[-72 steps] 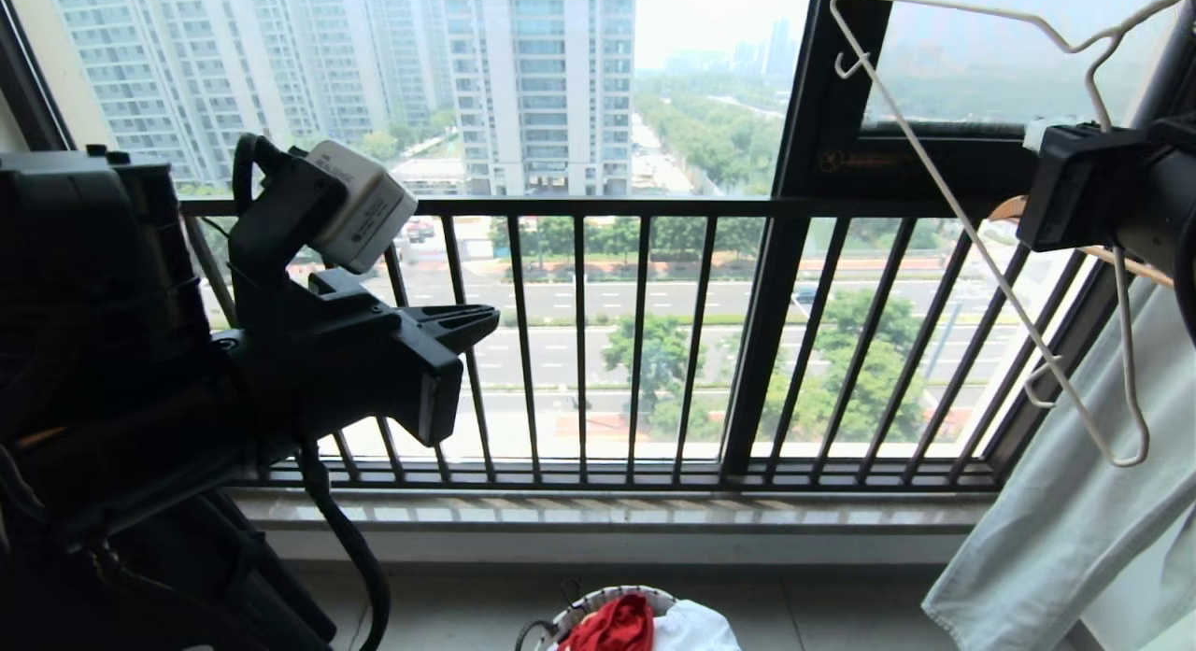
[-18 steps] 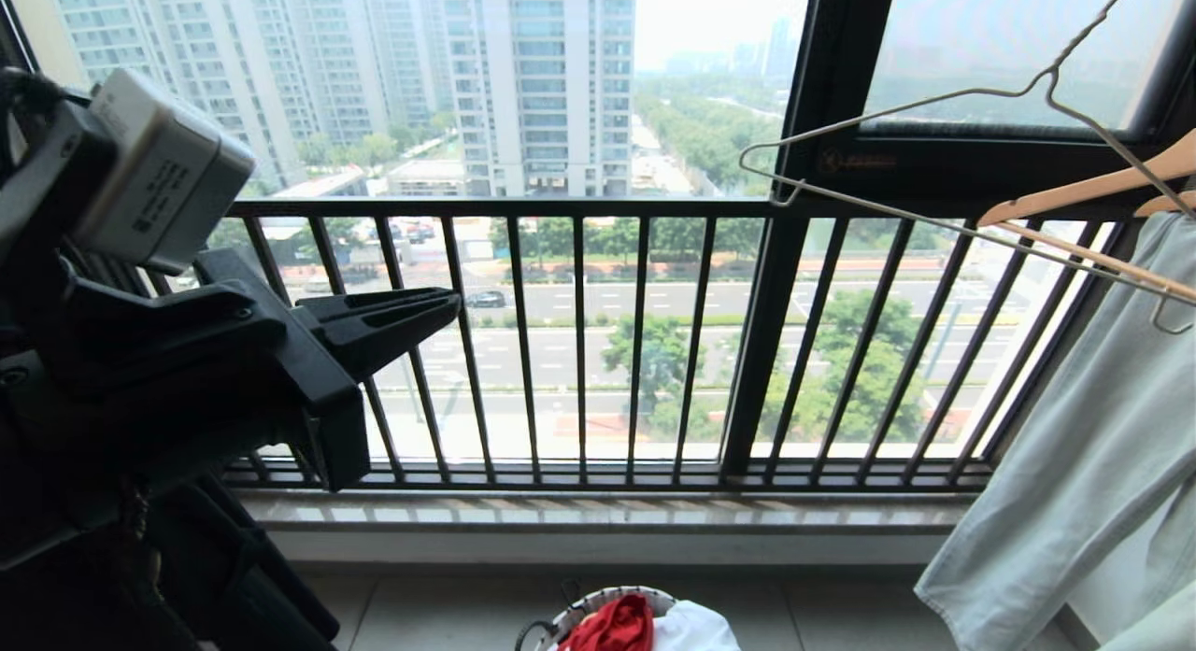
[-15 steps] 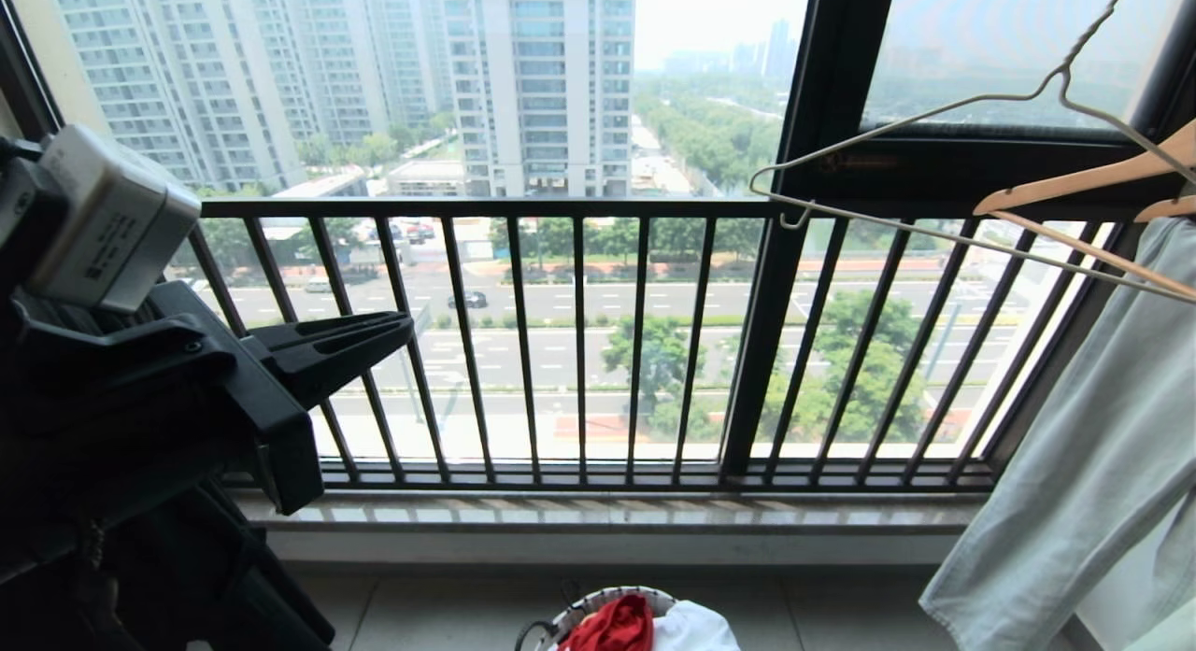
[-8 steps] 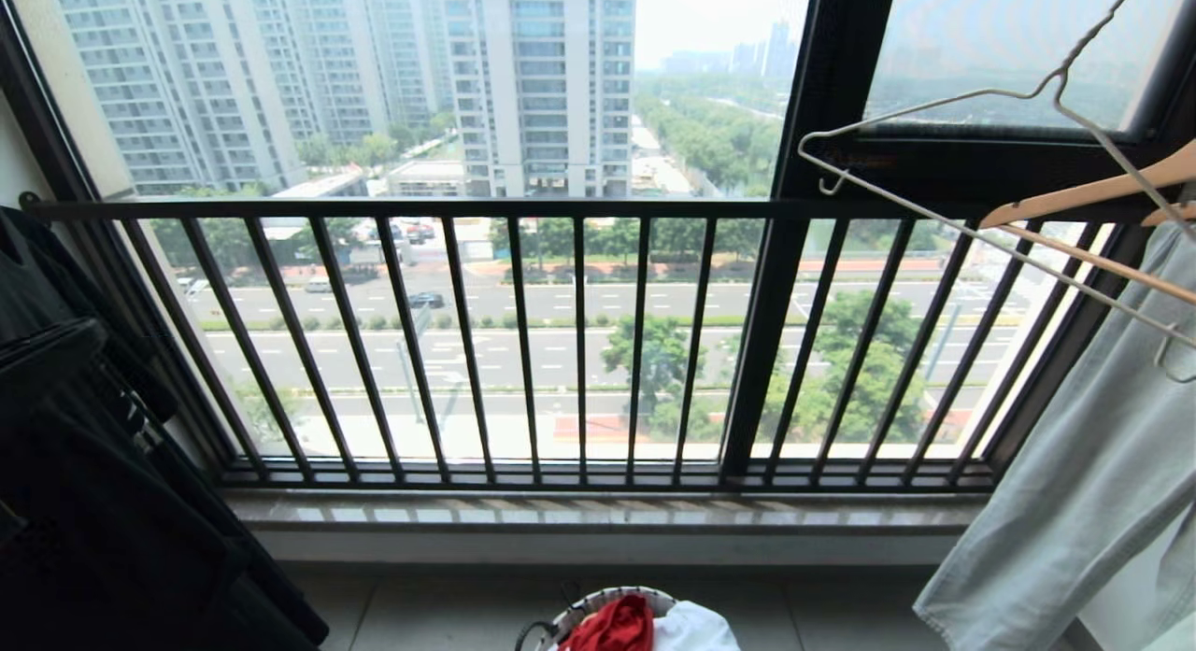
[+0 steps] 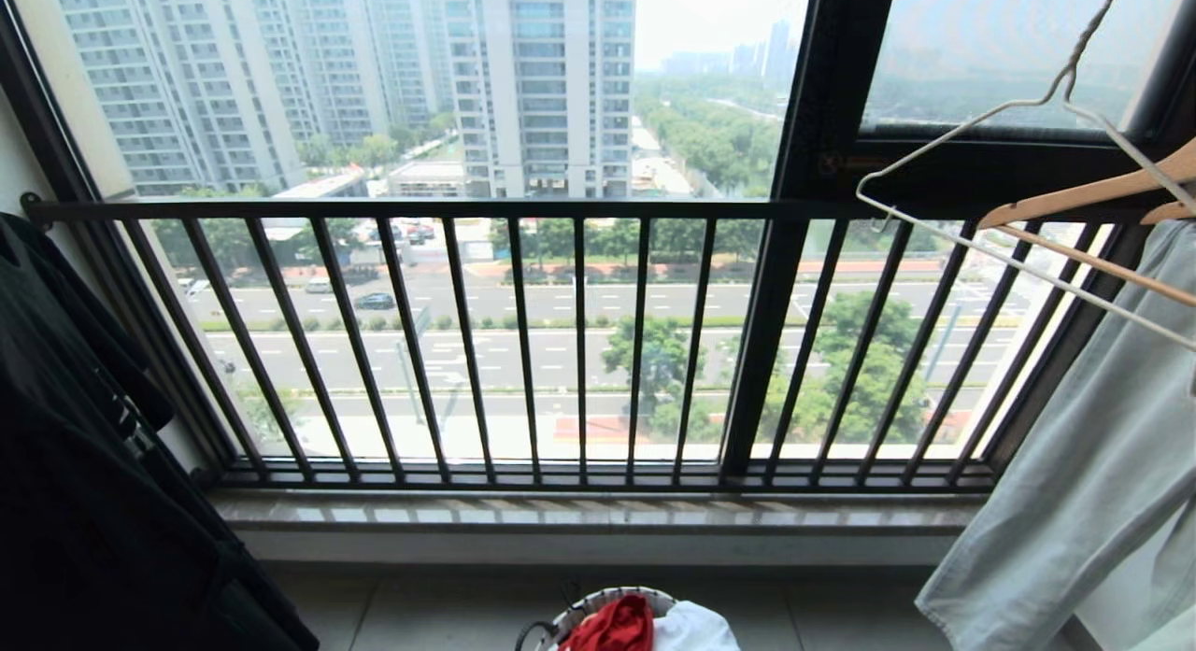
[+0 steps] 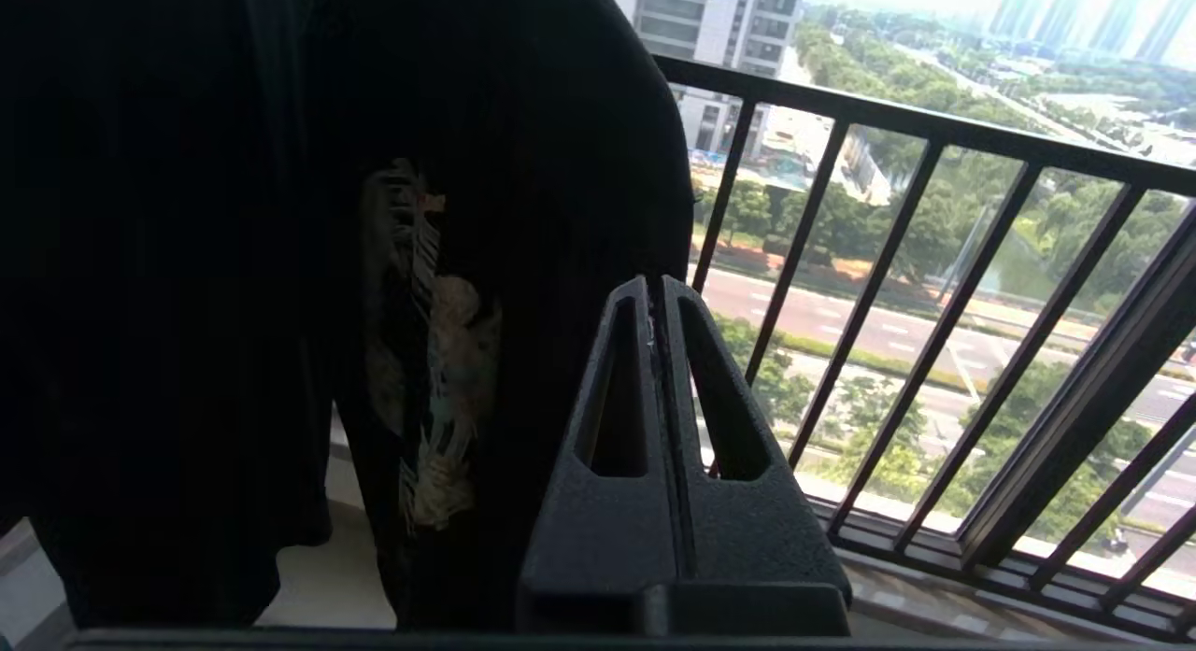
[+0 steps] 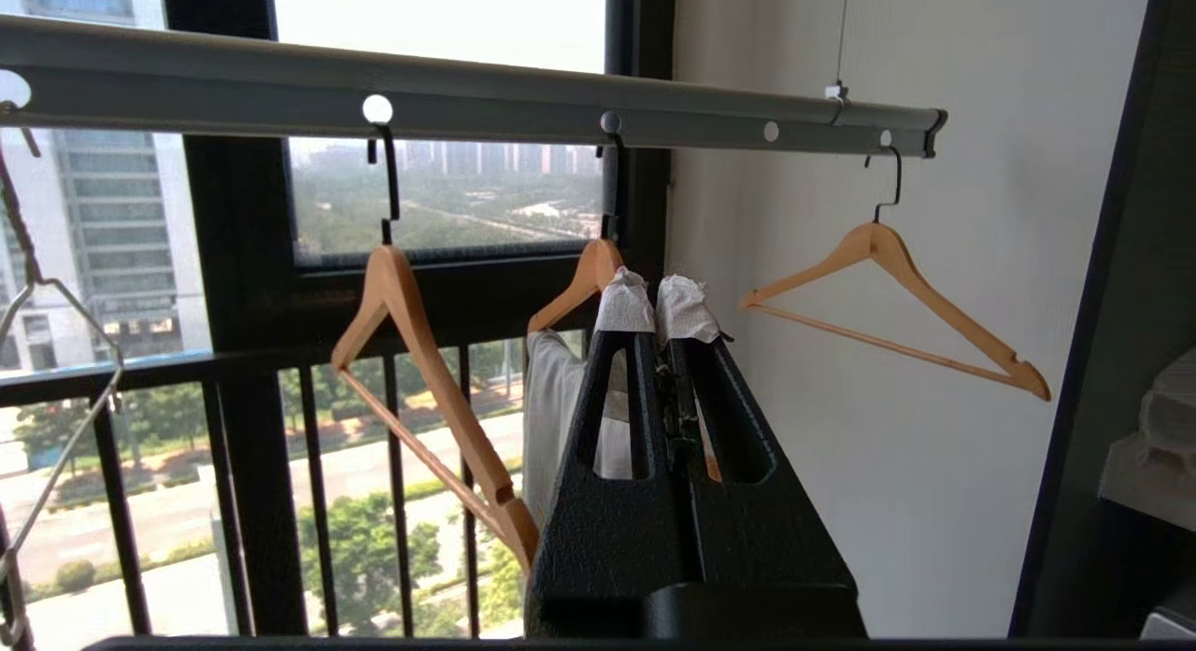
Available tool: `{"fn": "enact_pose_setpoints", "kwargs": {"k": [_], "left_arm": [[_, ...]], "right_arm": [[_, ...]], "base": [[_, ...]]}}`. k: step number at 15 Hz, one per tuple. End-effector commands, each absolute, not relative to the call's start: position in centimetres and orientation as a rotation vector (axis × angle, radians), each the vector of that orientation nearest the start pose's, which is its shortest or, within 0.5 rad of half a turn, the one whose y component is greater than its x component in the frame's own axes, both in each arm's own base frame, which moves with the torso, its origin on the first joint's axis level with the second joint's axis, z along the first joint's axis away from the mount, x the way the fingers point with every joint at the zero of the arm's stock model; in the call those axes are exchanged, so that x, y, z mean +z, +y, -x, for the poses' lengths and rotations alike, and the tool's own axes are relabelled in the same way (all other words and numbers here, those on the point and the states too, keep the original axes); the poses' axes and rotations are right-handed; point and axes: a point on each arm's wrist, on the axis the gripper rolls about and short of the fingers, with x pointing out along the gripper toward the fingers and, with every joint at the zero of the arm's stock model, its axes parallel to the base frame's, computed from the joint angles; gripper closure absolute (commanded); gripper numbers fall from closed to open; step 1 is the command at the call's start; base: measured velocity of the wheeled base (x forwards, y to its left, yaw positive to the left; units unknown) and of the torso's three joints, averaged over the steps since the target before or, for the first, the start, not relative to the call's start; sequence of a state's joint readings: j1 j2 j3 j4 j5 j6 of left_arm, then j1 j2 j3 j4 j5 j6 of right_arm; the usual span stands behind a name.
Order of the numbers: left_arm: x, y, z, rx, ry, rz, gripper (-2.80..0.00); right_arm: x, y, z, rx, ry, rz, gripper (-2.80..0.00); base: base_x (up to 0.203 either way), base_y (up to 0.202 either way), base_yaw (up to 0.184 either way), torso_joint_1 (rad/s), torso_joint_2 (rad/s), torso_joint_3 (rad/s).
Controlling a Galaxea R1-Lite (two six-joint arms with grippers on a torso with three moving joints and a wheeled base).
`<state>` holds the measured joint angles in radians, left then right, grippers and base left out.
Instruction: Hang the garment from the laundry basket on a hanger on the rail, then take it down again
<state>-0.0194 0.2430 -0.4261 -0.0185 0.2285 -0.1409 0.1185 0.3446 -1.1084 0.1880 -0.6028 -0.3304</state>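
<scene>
Left gripper (image 6: 661,301) — fingers pressed flat together, empty, right gripper (image 7: 657,310) — white-padded fingertips (image 7: 624,307) closed, nothing held, both out of head view

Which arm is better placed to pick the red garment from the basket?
Neither is near; probably the left. Its end effector is shut and empty beside the black T-shirt, while the right one points at the rail.

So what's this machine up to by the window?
It's doing laundry, but holds nothing right now. The red T-shirt lies in the laundry basket on the floor. The white wire hanger hangs empty up on the right, near the wooden hangers on the grey rail. The left gripper, beside a black T-shirt, and the right gripper are both shut and empty.
</scene>
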Motion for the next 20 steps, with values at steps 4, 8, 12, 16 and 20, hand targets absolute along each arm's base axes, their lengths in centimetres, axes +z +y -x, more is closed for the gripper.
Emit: {"fn": "enact_pose_setpoints", "kwargs": {"k": [4,8,12,16,20], "left_arm": [[13.9,0.4,4.3,0.195,-0.217,0.142,0.0],[13.8,0.4,4.7,0.173,-0.255,0.102,0.0],[12.7,0.3,4.1,0.16,-0.205,0.048,0.0],[11.4,0.2,3.5,0.104,-0.156,0.038,0.0],[8.6,0.2,2.5,0.08,-0.053,-0.05,0.0]], "right_arm": [[30.6,-2.5,12.4,-0.581,-0.437,0.04,0.0],[30.8,-1.7,12.0,-0.61,-0.37,0.089,0.0],[28.4,-1.5,11.3,-0.62,-0.318,0.109,0.0],[21.0,-1.1,9.3,-0.51,-0.212,0.158,0.0],[13.6,-0.5,5.5,-0.212,-0.083,0.057,0.0]], "base": [[0.0,0.0,0.0,0.0,0.0,0.0],[0.0,0.0,0.0,0.0,0.0,0.0],[0.0,0.0,0.0,0.0,0.0,0.0],[0.0,0.0,0.0,0.0,0.0,0.0],[0.0,0.0,0.0,0.0,0.0,0.0]]}}
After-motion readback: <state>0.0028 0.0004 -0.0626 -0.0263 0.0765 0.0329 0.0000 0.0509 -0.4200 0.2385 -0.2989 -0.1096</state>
